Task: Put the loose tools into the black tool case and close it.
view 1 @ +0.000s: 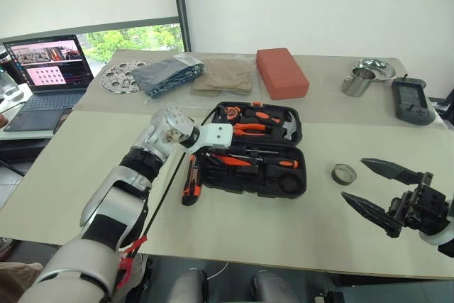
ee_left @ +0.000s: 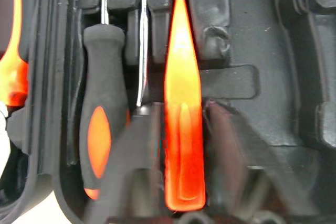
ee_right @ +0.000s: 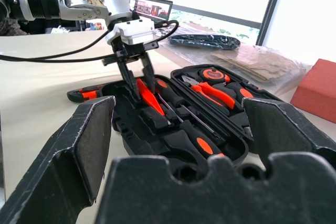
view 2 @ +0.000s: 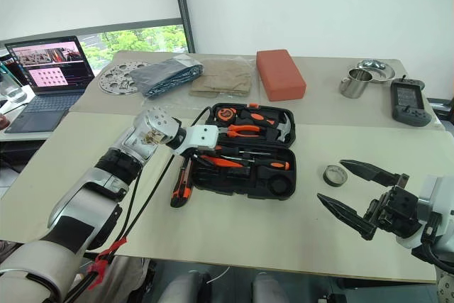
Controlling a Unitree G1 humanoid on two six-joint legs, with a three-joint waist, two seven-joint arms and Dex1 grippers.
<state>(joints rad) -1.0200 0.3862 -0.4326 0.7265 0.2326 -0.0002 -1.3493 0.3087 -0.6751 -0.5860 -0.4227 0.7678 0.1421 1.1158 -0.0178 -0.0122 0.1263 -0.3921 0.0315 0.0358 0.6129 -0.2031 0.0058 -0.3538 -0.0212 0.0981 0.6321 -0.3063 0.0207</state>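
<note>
Left claw (ee_right: 137, 80) reaches down into the black tool case (view 1: 298, 182), fingers parted either side of an orange screwdriver (ee_left: 182, 108) lying in its slot, not pinching it. Case lies open on the surface (view 1: 234, 225). Utility knife (view 1: 190, 182) lies just outside the case beside this claw. Right claw (view 1: 379, 189) released, spread wide, well apart from the case; tape roll (view 1: 344, 173) near it.

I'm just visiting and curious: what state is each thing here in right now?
black tool case: open, flat on the table.
left gripper: jaws open astride an orange screwdriver in its slot.
right gripper: open, empty.
utility knife: outside the case.
tape roll: outside the case.
</note>
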